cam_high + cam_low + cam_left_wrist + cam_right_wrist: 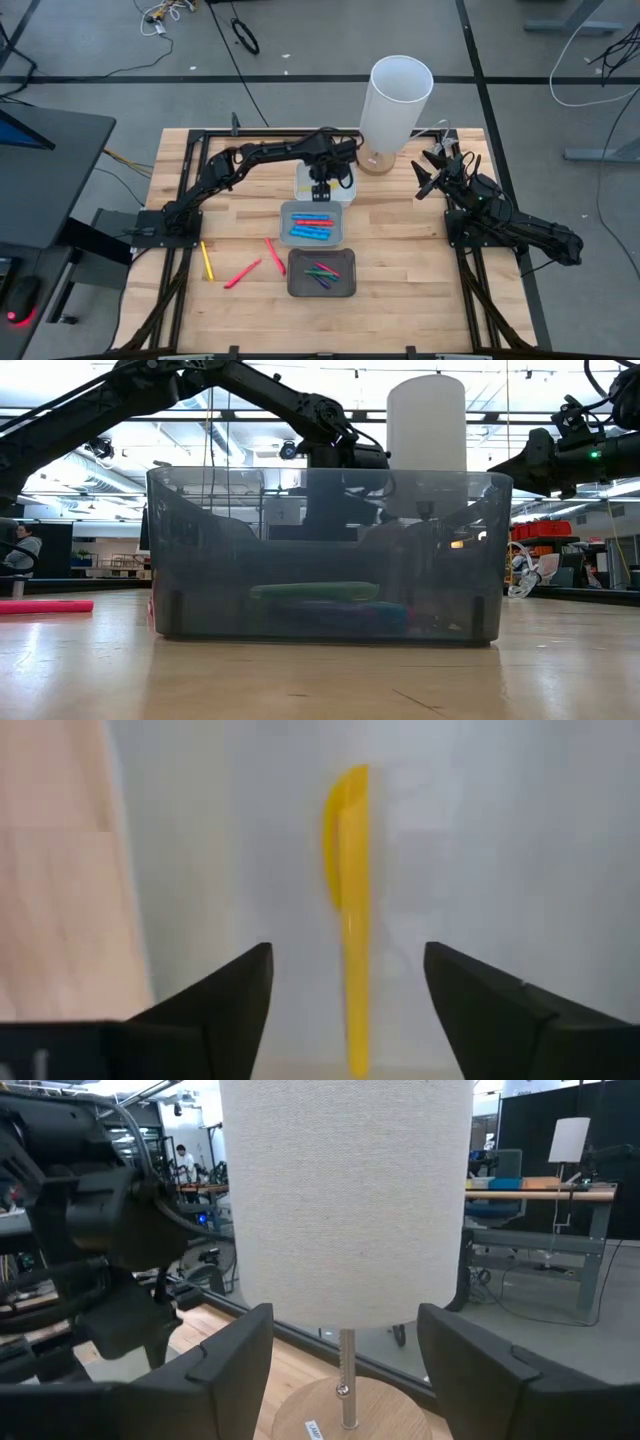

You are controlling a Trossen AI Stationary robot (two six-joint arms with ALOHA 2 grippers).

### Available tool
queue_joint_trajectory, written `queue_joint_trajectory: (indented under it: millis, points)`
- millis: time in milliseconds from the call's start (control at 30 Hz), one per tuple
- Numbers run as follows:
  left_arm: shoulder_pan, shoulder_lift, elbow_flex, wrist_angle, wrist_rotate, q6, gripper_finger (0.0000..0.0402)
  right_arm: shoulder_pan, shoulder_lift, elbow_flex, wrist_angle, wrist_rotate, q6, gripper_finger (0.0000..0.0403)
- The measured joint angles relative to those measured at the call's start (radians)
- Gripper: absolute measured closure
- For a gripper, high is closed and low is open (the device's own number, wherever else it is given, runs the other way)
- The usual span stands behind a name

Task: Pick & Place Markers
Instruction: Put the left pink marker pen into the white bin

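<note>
My left gripper [345,995] hangs spread wide over the white tray [520,850], holding nothing, with the slim yellow plastic marker [350,920] lying lengthwise between its fingers.

Both pincers [320,190] [428,172] open, apart.

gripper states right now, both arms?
left gripper: open over the white tray, yellow marker lying between the fingers, not gripped.
right gripper: open, empty, facing the lamp.
</note>
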Motion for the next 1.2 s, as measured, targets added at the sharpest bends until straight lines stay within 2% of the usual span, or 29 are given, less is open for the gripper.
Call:
queue_joint_trajectory:
  millis: [100, 300, 533, 667, 1200]
  points:
    - [0.000, 0.000, 0.031, -0.024, 0.000, 0.000, 0.0123, 0.000, 0.000, 0.000, 0.000, 0.000, 0.000, 0.0152]
    - [-0.001, 0.000, 0.124, -0.140, 0.001, -0.017, 0.0126, 0.000, 0.000, 0.000, 0.000, 0.000, 0.000, 0.0152]
    - [-0.001, -0.001, 0.281, -0.297, 0.036, -0.084, 0.0126, 0.000, 0.000, 0.000, 0.000, 0.000, 0.000, 0.0152]
    - [-0.001, -0.053, 0.258, -0.309, 0.068, -0.122, 0.0126, 0.000, 0.000, 0.000, 0.000, 0.000, 0.000, 0.0152]
    - [-0.039, -0.200, 0.256, -0.351, 0.071, -0.292, 0.0126, 0.000, 0.000, 0.000, 0.000, 0.000, 0.000, 0.0152]
